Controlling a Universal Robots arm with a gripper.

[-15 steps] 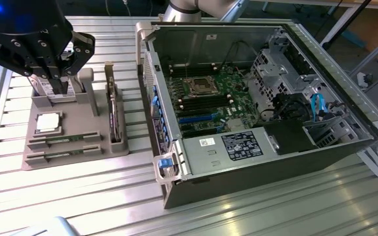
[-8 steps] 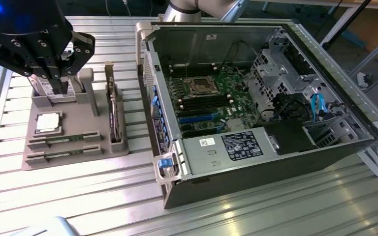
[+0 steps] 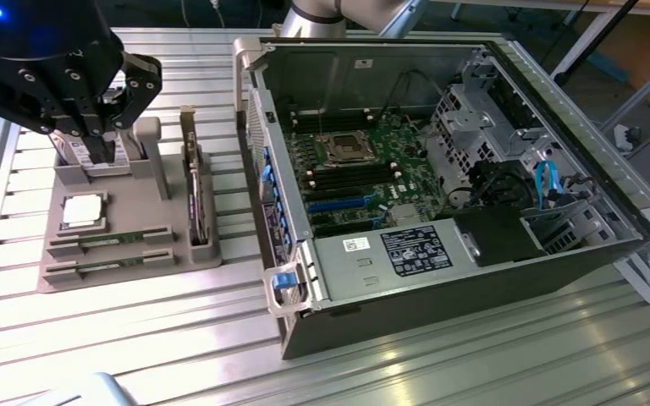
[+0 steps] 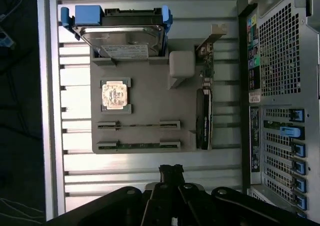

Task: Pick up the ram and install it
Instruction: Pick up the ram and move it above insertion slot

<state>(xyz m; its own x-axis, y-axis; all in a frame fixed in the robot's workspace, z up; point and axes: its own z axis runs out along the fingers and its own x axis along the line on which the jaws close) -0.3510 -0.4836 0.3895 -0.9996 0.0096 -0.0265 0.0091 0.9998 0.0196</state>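
Two ram sticks lie in the slots of a grey holder [image 3: 133,211]: one ram stick [image 3: 111,243] [image 4: 138,124] and a second ram stick [image 3: 108,268] [image 4: 138,146] beside it, both thin and green. My gripper [image 3: 101,150] [image 4: 172,170] hangs well above the holder, over its hard-drive end, shut with nothing between its fingers. In the wrist view the whole holder [image 4: 150,101] lies below me, apart from the fingers. The open computer case [image 3: 438,279] stands to the exterior view's right, its motherboard [image 3: 359,182] exposed.
On the holder also sit a silver processor chip [image 3: 82,210] [image 4: 116,94], a hard drive [image 4: 122,38] in blue rails and an upright expansion card [image 3: 197,194] [image 4: 203,116]. All rest on a slatted metal table [image 3: 133,338]. The case's rear panel [image 4: 280,86] flanks the holder.
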